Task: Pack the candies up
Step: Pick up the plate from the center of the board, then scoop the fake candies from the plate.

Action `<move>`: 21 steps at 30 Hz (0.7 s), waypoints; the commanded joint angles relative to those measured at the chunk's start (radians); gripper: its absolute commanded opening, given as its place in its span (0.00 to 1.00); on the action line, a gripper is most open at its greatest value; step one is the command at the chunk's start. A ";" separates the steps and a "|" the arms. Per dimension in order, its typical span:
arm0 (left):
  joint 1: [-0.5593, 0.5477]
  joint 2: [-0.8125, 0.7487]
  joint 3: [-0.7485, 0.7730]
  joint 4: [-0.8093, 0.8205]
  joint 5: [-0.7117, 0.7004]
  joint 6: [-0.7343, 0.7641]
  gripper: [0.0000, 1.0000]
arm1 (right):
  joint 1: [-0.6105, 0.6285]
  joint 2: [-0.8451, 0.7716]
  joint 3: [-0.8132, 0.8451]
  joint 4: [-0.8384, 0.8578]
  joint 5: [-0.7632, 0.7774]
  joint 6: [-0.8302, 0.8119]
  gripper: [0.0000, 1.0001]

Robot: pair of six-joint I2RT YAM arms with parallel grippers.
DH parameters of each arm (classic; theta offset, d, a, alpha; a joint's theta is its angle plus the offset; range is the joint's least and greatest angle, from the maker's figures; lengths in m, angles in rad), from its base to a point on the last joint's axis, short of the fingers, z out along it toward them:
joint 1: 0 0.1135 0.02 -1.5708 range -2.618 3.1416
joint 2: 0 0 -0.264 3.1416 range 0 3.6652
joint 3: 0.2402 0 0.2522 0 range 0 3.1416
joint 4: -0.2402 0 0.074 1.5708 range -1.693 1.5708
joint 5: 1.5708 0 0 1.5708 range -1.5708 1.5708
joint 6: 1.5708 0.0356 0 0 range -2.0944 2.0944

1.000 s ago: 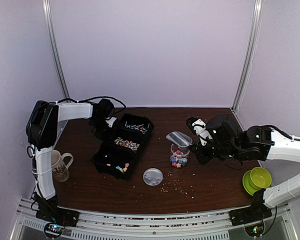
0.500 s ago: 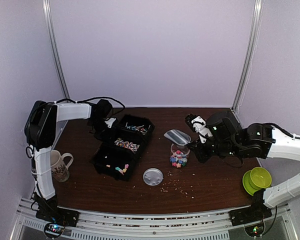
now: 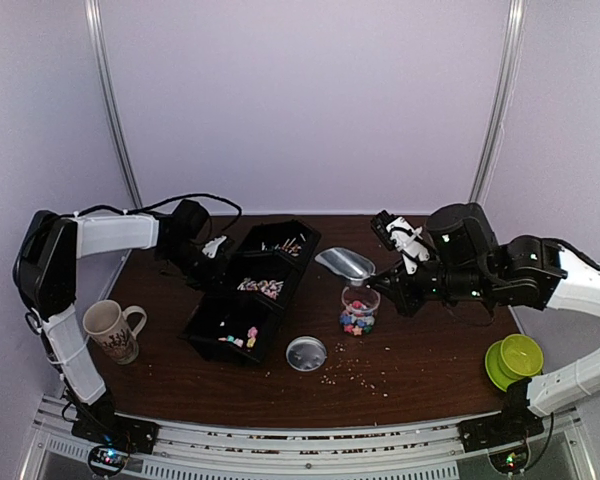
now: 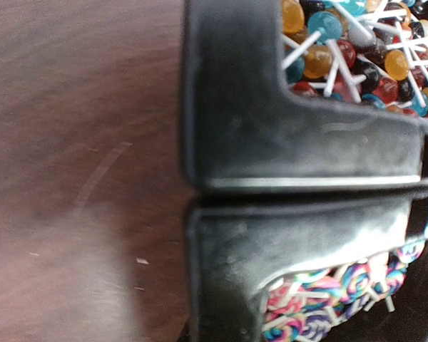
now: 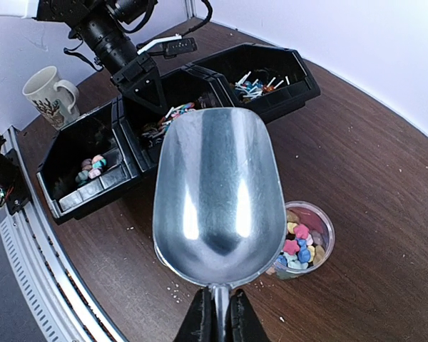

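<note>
From above we see the whole table (image 3: 430,385). A row of three black bins (image 3: 280,262) lies slanted left of centre, and the jar (image 3: 359,298) stands just right of it. A round lid (image 3: 306,353) lies flat nearer the front, with crumbs (image 3: 355,372) scattered beside it. The mug (image 3: 112,330) stands near the left edge and the green bowl (image 3: 513,360) near the right edge.

The right wrist view adds what that view cannot. The scoop (image 5: 217,192) shows only bare shiny metal inside and hangs above the wood between bins and jar. The right gripper (image 5: 218,322) is pressed tight on its thin handle. Most of the candies (image 5: 299,246) lie in the bottom of the jar, and a few more sit on the floor of the end bin nearest the front edge. Here we also see the left gripper (image 5: 144,82) clamped on the back rim of the bins.

The left wrist view shows none of its own fingers. It gives us the bin walls up close, with round lollipops (image 4: 342,43) in one compartment, swirled ones in the next, and bare wood alongside.

The bins reach close to the back wall at their far end. The widest bare stretch of wood runs between jar and bowl, under the right arm. A narrower strip lies between mug and bins.
</note>
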 commanded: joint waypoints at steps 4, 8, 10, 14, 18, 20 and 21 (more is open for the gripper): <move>0.010 -0.117 -0.133 0.365 0.348 -0.188 0.00 | 0.005 -0.014 0.069 0.022 -0.067 -0.023 0.00; 0.005 -0.122 -0.152 0.404 0.366 -0.223 0.00 | 0.004 0.003 0.099 0.017 -0.082 -0.024 0.00; 0.002 -0.133 -0.117 0.265 0.256 -0.143 0.00 | 0.005 0.015 0.113 0.007 -0.079 -0.027 0.00; 0.000 -0.166 -0.100 0.166 0.128 -0.078 0.00 | 0.005 0.045 0.137 -0.024 -0.061 -0.038 0.00; -0.008 -0.177 -0.106 0.140 0.126 -0.052 0.00 | 0.006 0.075 0.164 -0.048 -0.063 -0.047 0.00; -0.015 -0.188 -0.103 0.121 0.105 -0.035 0.00 | 0.009 0.091 0.184 -0.064 -0.060 -0.053 0.00; -0.020 -0.192 -0.100 0.108 0.091 -0.026 0.00 | 0.013 0.103 0.196 -0.079 -0.057 -0.059 0.00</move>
